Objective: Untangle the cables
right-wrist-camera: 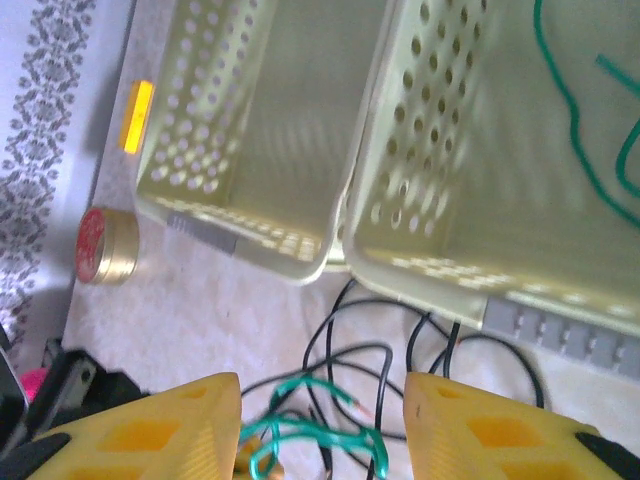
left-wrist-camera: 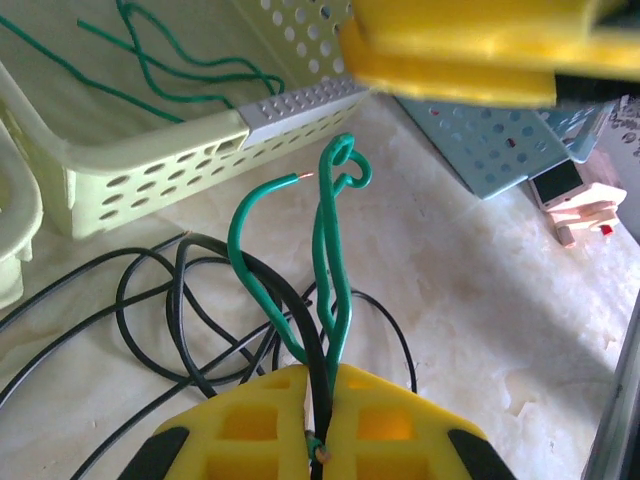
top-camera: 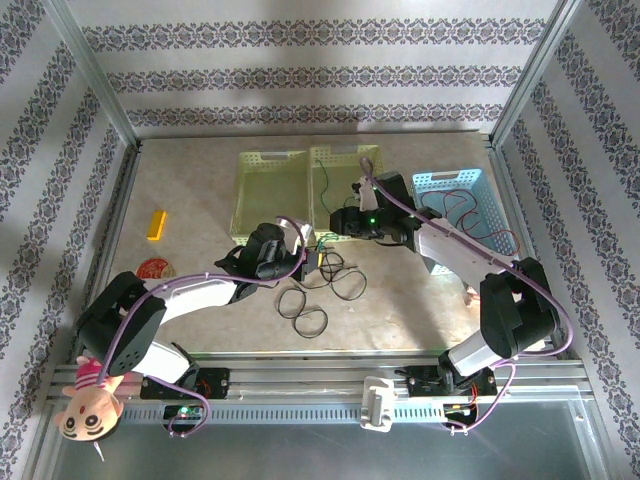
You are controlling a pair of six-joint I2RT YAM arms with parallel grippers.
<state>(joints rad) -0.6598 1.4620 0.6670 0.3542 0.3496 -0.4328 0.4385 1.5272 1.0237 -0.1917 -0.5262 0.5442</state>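
a: how many baskets are counted on the table (top-camera: 420, 300)?

b: three are counted along the far edge: a left green basket (top-camera: 265, 190), a middle green basket (top-camera: 345, 150) touching it, and a blue basket (top-camera: 450, 180) toward the far right corner.

a: and the cables?

b: one green cable (left-wrist-camera: 335, 250) is seen lifted near the middle of the table. a loose green cable (right-wrist-camera: 570, 110) is laid inside the middle green basket. the black cables (top-camera: 310, 320) are spread in overlapping loops between the middle and the near edge, so no sure count can be given.

a: how is the lifted one placed against the two grippers?

b: the left gripper (left-wrist-camera: 322, 400) is clamped on the green cable, with a black strand also caught in the same gap. the cable's bent end is raised just beyond those fingers. the right gripper (right-wrist-camera: 322, 400) is held with its fingers apart, and the green cable is seen between them, touched by neither.

a: anything else?

b: one yellow block (top-camera: 156, 224) and one red tin (top-camera: 154, 268) are noted near the left edge.
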